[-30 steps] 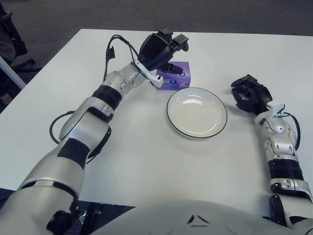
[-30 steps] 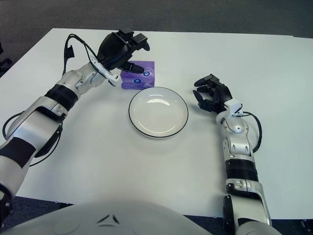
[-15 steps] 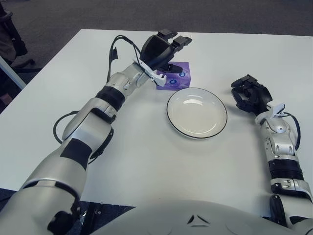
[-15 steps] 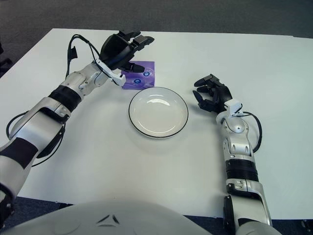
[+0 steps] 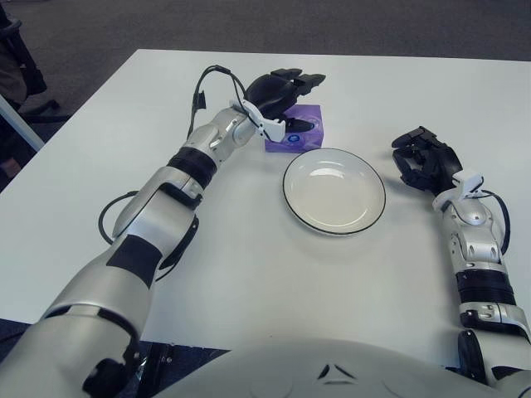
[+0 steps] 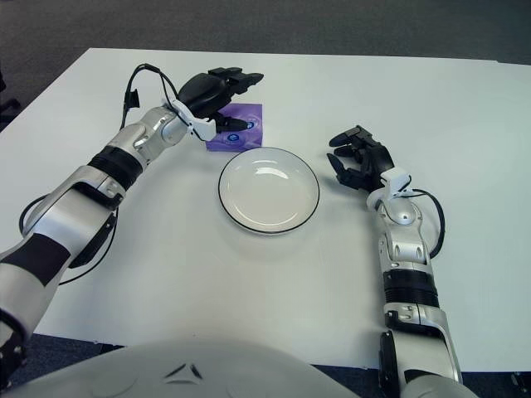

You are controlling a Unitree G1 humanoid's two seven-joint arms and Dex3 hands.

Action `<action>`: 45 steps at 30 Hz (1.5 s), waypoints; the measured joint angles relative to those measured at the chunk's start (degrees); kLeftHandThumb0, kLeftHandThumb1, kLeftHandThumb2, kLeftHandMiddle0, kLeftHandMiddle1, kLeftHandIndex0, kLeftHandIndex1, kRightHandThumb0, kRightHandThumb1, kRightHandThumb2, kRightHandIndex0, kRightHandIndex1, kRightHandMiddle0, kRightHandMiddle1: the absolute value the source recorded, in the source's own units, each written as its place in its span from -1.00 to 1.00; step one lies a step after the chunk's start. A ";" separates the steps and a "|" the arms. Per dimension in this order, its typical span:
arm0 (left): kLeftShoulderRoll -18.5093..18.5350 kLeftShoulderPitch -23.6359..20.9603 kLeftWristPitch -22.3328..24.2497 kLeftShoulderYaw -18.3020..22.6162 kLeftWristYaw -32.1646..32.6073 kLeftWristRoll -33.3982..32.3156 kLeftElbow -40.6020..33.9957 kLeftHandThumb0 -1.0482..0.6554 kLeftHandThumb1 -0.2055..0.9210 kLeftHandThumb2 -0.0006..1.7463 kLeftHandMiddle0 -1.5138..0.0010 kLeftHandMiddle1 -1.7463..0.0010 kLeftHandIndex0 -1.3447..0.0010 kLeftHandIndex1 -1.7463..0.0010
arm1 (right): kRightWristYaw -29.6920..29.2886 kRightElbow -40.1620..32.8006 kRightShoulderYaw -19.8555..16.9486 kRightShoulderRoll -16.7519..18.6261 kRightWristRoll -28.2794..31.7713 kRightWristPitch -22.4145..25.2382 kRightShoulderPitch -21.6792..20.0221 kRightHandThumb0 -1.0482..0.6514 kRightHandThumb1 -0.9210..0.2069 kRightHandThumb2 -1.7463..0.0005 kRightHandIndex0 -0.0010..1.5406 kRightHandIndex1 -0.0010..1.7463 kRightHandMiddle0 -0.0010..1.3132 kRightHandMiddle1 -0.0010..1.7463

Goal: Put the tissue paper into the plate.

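Tissue paper (image 5: 296, 130): one purple pack, flat on the white table (image 5: 249, 265), just beyond the far-left rim of the plate (image 5: 333, 190) and apparently clear of it.

Left eye view.
- Left hand (image 5: 282, 89): directly over the pack's far-left part, palm down, fingers extended toward the far right, spread and gripping nothing. Whether the palm touches the pack cannot be told.
- Pack's long axis: roughly left to right across the table, with the hand's fingers lying nearly along it. The near-right half shows uncovered.
- Plate: white, dark-rimmed, nothing in it, to the near right of the pack.
- Right hand (image 5: 425, 160): beside the plate's right edge, well apart from the pack.

Right eye view.
- Tissue pack (image 6: 237, 129): same placement, nearly touching the plate (image 6: 269, 189) at its far-left rim.
- Left hand (image 6: 217, 87): fingertips reach past the pack's far edge; unclosed, nothing held.
- Right hand (image 6: 359, 157): fingers loosely curled, idle, nothing held.

Judgement: the left hand is by far the nearer and already stands above the pack; the pack lies below the palm, so the grasp calls for lowering and closing, then a short carry to the near right into the plate.
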 measured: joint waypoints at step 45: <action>-3.86 -1.52 -0.25 -6.01 2.18 5.61 14.05 -1.00 1.00 -0.04 0.75 1.00 0.77 1.00 | 0.00 -0.25 0.54 -0.66 0.00 0.00 0.33 0.22 -0.66 0.36 -0.23 0.67 -0.33 0.51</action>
